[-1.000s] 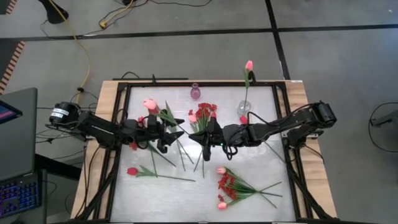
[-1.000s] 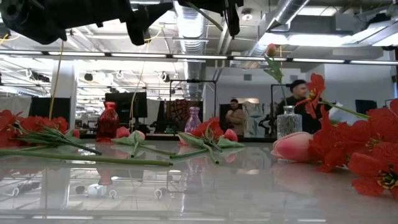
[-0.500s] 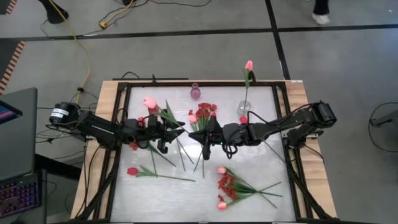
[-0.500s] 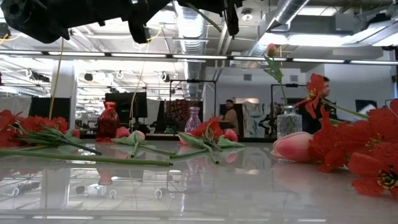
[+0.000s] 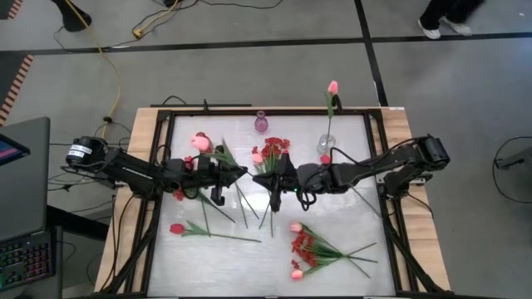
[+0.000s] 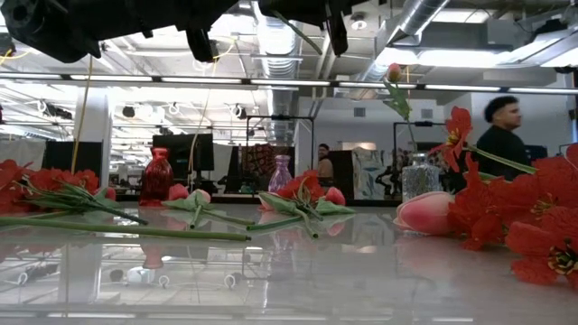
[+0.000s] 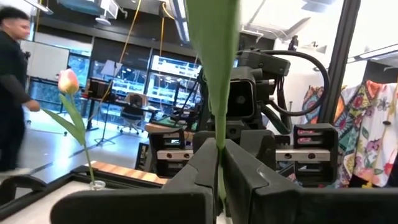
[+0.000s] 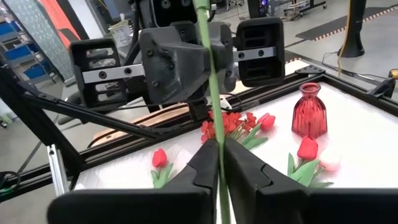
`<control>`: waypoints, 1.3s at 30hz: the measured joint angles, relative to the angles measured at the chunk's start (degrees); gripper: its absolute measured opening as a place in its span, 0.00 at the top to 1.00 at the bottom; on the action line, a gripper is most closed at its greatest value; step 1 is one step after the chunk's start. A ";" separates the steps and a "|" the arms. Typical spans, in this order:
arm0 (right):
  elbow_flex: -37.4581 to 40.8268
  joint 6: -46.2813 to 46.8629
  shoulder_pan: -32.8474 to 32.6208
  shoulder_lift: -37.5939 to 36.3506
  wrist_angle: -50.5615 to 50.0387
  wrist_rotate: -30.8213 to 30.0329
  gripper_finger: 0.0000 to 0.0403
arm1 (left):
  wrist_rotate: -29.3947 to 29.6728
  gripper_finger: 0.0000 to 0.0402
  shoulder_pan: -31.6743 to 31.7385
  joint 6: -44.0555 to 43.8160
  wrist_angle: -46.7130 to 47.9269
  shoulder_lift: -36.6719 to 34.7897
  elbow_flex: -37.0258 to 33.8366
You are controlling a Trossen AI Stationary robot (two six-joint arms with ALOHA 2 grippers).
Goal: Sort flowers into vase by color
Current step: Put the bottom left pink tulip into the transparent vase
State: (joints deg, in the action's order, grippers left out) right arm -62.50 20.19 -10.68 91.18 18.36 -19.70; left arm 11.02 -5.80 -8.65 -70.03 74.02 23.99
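Note:
A pink tulip, bud (image 5: 199,142) over my left arm, is held in the air between both grippers. Its green stem (image 6: 298,25) slants down toward the table's right. My left gripper (image 5: 241,173) and my right gripper (image 5: 264,178) face each other above the table's middle, both shut on that stem. Another pink tulip (image 5: 332,86) stands with its stem in the clear vase (image 5: 327,143). A purple vase (image 5: 261,123) and a red vase (image 8: 309,112) stand at the far side. Red sprays (image 5: 270,154), a red tulip (image 5: 177,228) and a mixed bunch (image 5: 306,251) lie on the table. My left gripper (image 7: 219,186) pinches the tulip's stem (image 7: 217,146) between its two fingers, coming level from the table's left. The stem rises from the fingers back over the left wrist, and the flower is clear of the table. My right gripper (image 8: 217,180) pinches the same stem (image 8: 214,134) between its two fingers, lower down than the left, coming level from the table's right. The stem runs on from the fingers toward the left gripper.
A black metal frame (image 5: 249,110) borders the white table. Loose stems (image 5: 245,203) lie under the grippers. The near left of the table has free room. People stand in the room beyond the far edge.
My left gripper has shut on the tulip's stem, which the right gripper has held all along. Both arms have stayed in place and the flower has stayed in the air.

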 joint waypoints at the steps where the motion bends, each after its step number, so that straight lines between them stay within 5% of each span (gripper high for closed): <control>1: 0.00 -0.71 0.01 0.00 0.07 0.01 0.84 | 0.08 1.00 0.00 0.34 -0.01 0.00 0.00; 8: 0.00 -2.69 0.95 -3.46 -6.77 0.26 0.66 | 1.57 1.00 0.02 1.22 0.03 0.00 0.00; 13: 0.00 -0.07 1.51 -10.83 -25.85 0.22 0.53 | 2.85 1.00 1.05 1.16 0.75 0.00 0.10; 17: -0.01 4.86 0.22 -16.94 -40.85 -3.23 0.48 | 3.01 1.00 4.30 -0.19 11.93 0.34 4.37; 26: -0.01 18.17 -6.50 -25.36 -65.34 -25.85 0.48 | -5.65 1.00 12.61 8.12 30.77 18.17 32.21; 39: 0.00 41.75 -14.53 -26.08 -93.44 -33.03 0.49 | -19.81 1.00 19.62 9.05 44.91 45.00 69.10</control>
State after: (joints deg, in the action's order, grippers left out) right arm -62.50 61.94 -25.22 65.10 -75.08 -52.74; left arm -8.79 13.82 0.40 -25.12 119.02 93.09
